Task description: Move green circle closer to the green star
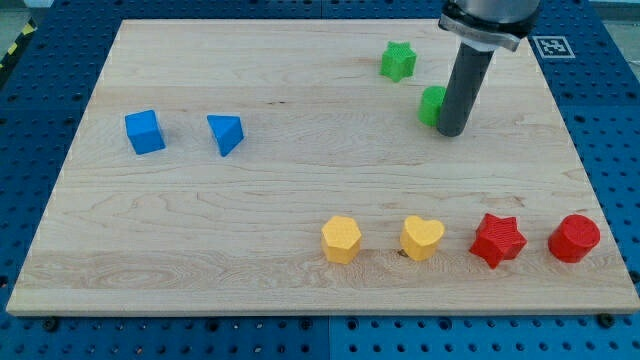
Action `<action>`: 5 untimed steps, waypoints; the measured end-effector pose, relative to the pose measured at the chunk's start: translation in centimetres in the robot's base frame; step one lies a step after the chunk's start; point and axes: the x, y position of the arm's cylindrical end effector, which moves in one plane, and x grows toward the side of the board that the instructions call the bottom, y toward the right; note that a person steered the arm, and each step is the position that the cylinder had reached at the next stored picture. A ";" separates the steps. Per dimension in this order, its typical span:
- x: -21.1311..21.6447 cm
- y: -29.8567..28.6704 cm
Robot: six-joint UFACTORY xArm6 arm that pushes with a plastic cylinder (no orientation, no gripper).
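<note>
The wooden desk (300,190) fills most of the view, sitting on a blue pegboard base (40,60). My dark rod comes down from the view's top right, and my tip (452,132) rests on the desk touching the right side of the green circle (432,105), which it partly hides. There are no fingers on this arm, so nothing is gripped. The green star (398,61) lies near the circle, up and to the view's left of it, the two apart. Along the view's bottom sit a red circle (574,238), red star (497,240), yellow heart (422,238) and yellow hexagon (341,239). At the view's left stand a blue cube (145,132) and a blue triangle (226,134).
</note>
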 end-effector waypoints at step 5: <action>-6.6 3.8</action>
